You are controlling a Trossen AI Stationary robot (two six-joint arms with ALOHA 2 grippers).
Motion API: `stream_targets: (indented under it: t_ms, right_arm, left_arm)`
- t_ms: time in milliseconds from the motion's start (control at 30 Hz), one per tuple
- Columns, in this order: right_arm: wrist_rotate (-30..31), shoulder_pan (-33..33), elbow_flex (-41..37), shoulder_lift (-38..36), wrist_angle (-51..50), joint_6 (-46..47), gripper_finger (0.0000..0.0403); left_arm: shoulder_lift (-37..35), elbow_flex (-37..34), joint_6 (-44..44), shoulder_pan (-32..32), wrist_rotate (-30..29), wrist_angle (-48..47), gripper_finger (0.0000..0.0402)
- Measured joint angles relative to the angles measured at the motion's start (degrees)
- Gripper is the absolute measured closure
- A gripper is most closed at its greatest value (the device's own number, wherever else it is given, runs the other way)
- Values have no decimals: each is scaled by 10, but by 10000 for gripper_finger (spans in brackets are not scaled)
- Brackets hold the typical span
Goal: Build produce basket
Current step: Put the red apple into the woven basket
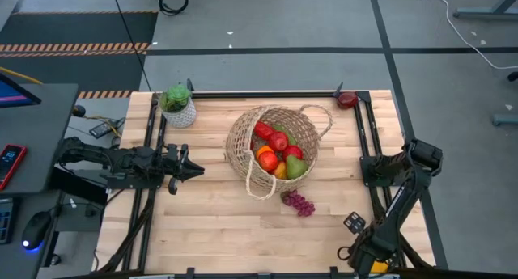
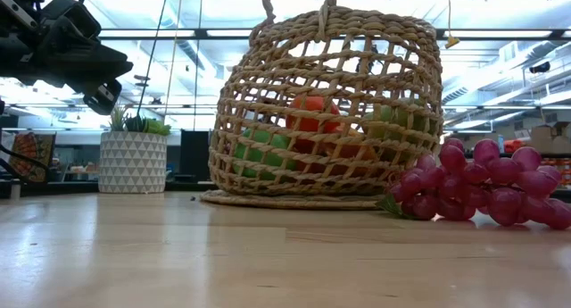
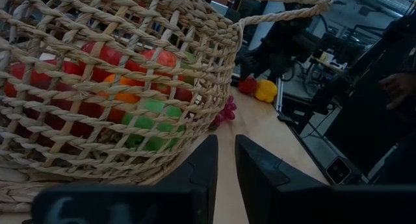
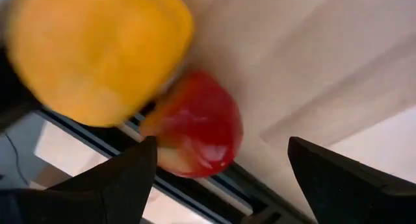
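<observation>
The wooden table (image 1: 218,222) is the largest thing here, and the basket (image 1: 243,145) stands upright near the table's middle, mouth open upward, one loop handle on each side. Every place below is given from this basket.

The left gripper (image 1: 193,171) hangs just off the basket's left side, above the tabletop and not touching it; its jaws are drawn together to a thin slit and hold nothing.

The right gripper (image 4: 221,169) stands well off to the basket's right, at the table's near edge, with jaws spread wide and empty — a yellow pepper (image 4: 97,52) and a red pepper (image 4: 195,123) lie right ahead of it, touching each other.

A white pot with a green plant (image 1: 178,105) stands apart from the basket, toward the table's far left corner.

Inside the basket sits the produce (image 1: 279,154) — red apples, an orange, a green pear.

The purple grapes (image 1: 299,203) lie on the wood just beside the basket's near side.
</observation>
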Motion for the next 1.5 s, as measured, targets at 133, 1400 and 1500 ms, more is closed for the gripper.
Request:
stream_targets:
  t_ms: [133, 1400, 1500]
  right_arm:
    - [-19, 0, -22, 0, -4, -2, 54]
    - [9, -6, -77, -1, 55, -60, 113]
    - [16, -21, -76, -1, 54, -64, 110]
  left_arm:
    - [0, 0, 0, 0, 0, 0, 343]
    - [0, 0, 0, 0, 0, 0, 340]
    - [0, 0, 0, 0, 0, 0, 344]
